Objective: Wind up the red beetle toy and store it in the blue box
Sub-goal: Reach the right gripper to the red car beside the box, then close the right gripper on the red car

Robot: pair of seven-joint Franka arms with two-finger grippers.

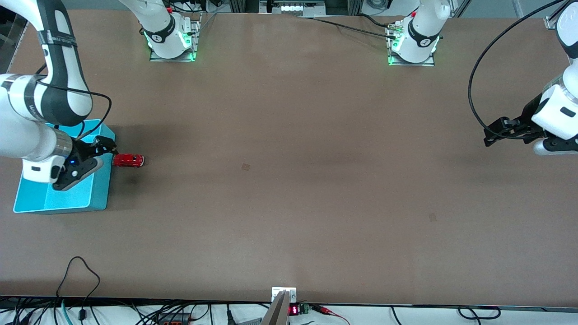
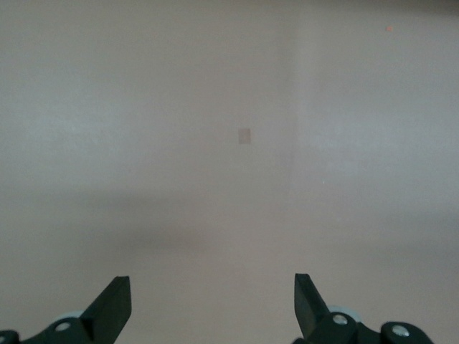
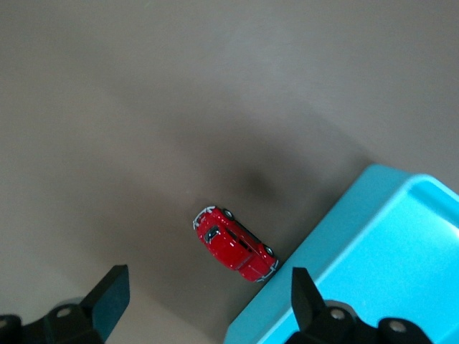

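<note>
Front and right wrist views reveal red beetle toy [image 3: 234,244] touching blue box [image 3: 373,279].

Both robot arms are mostly white with smooth, round shapes. The right arm [image 1: 40,104] has big black parts at its bends and grey bands around it, one with small writing. A thin black cable loops beside it. Its black hand [image 1: 104,149] has a tiny blue light close by. The left arm [image 1: 560,113] is white too, with a long black cable curving down to it. Its hand [image 1: 494,135] is black and blocky. Each arm's round white base has a black ring with a small mark and glows green underneath. In the wrist views the fingers [image 2: 111,304] are black and pointed, with little silver screws.
</note>
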